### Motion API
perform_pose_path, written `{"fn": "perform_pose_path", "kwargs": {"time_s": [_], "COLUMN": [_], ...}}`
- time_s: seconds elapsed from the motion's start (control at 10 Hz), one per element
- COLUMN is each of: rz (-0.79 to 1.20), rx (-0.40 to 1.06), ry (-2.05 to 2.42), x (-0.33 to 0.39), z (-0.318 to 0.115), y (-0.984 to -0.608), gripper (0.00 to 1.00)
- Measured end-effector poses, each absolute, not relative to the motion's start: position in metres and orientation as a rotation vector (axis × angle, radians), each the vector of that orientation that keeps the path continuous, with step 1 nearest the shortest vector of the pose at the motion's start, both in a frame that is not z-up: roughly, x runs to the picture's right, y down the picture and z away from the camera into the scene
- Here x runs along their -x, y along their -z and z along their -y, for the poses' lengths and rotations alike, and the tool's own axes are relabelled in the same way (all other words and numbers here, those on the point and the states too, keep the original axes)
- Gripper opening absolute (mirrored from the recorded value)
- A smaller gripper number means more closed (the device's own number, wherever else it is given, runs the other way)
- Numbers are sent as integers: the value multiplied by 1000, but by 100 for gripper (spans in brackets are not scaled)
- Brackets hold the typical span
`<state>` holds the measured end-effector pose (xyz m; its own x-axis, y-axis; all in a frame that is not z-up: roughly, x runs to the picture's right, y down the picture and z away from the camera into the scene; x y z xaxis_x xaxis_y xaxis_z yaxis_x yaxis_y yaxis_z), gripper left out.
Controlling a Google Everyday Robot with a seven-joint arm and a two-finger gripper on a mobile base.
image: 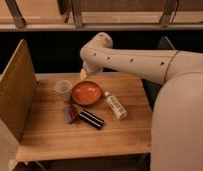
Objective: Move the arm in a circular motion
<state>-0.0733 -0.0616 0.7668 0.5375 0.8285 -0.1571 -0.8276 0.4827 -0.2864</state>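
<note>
The thick cream-white arm (140, 62) reaches in from the right, with small dark dots along its tube, and fills the right edge of the view. Its rounded elbow (98, 44) sits above the far edge of the wooden table (55, 137). From the elbow a short segment drops to the gripper (84, 75), of which only a tan tip shows. That tip hangs just behind and above the orange bowl (86, 93), apart from it.
A clear plastic cup (63, 87) stands left of the bowl. A white bottle (116, 106) lies to the right, with a black can (91, 119) and a blue-red packet (70, 113) in front. A wooden panel (14, 92) walls the left side.
</note>
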Motion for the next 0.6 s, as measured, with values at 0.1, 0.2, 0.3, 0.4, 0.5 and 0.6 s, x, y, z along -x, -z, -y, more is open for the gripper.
{"fn": "perform_pose_path", "kwargs": {"time_s": [0.1, 0.2, 0.3, 0.4, 0.5, 0.6], "rz": [-11, -22, -44, -70, -93, -109], "rx": [384, 401, 404, 392, 380, 368], "ry": [-951, -918, -901, -905, -920, -944], "x": [93, 103, 105, 97, 87, 75], "z": [41, 27, 13, 4, -6, -16], "y": [-763, -756, -746, -737, -726, -715], "gripper": [63, 63, 63, 63, 63, 63]}}
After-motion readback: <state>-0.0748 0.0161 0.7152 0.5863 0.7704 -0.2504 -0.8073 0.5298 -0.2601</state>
